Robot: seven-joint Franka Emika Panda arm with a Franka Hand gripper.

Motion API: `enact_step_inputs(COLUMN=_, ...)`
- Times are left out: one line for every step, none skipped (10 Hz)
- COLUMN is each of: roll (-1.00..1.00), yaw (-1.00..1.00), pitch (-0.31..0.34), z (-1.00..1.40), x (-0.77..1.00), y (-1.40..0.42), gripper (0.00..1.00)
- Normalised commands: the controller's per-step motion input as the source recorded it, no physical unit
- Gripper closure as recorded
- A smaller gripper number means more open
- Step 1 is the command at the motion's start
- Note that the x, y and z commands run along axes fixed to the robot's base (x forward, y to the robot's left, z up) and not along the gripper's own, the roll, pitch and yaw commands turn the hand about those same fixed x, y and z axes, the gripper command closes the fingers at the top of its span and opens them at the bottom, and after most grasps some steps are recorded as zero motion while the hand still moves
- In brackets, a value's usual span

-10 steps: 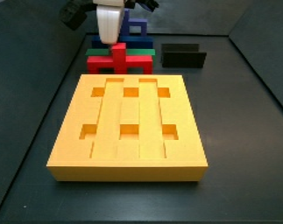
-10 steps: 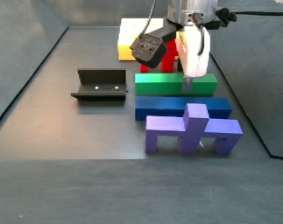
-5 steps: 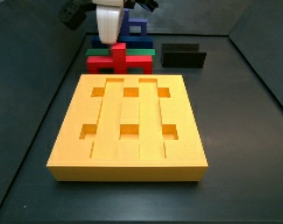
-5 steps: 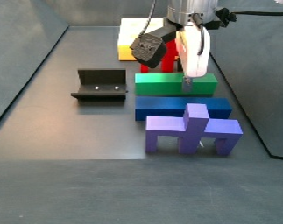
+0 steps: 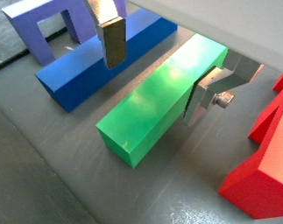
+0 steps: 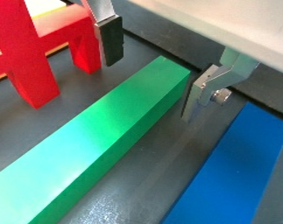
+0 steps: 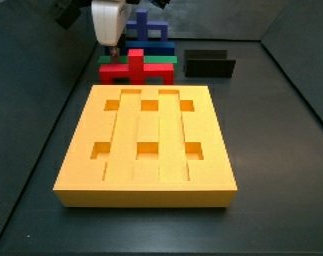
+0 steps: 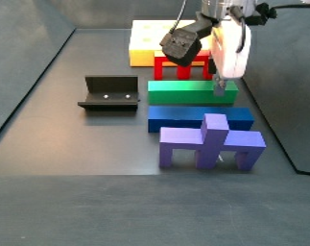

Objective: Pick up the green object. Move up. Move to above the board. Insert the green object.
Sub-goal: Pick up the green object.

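gripper (image 6: 159,68) had shifted along the green object (image 6: 99,138) toward one end | fingers straddled it, spread, not yet clamped | pick-up step pending; board (image 7: 146,145) untouched

We see a red cross-shaped block (image 7: 134,68) on the dark floor (image 8: 93,154). A long blue bar (image 8: 200,118) lies beside a purple block (image 8: 211,144). A small black open box (image 8: 108,93) stands apart from them.
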Motion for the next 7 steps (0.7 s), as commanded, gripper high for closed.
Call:
enact_step_inputs(roll=0.00, yaw=0.02, pitch=-0.054, z=-0.28, x=0.09, y=0.00, gripper=0.00)
enact_step_inputs(roll=0.00, yaw=0.02, pitch=-0.020, z=-0.19, x=0.11, y=0.00, gripper=0.00)
enact_step_inputs(roll=0.00, yaw=0.01, pitch=-0.009, z=-0.11, x=0.11, y=0.00, gripper=0.00)
enact_step_inputs(roll=0.00, yaw=0.00, pitch=-0.013, z=-0.05, x=0.00, y=0.00, gripper=0.00)
enact_step_inputs(roll=-0.01, yaw=0.03, pitch=0.000, z=-0.01, x=0.15, y=0.00, gripper=0.00)
enact_step_inputs(roll=-0.02, yaw=0.09, pitch=0.000, z=0.00, x=0.25, y=0.00, gripper=0.00)
enact_step_inputs(roll=-0.03, yaw=0.08, pitch=0.000, z=-0.03, x=0.21, y=0.00, gripper=0.00)
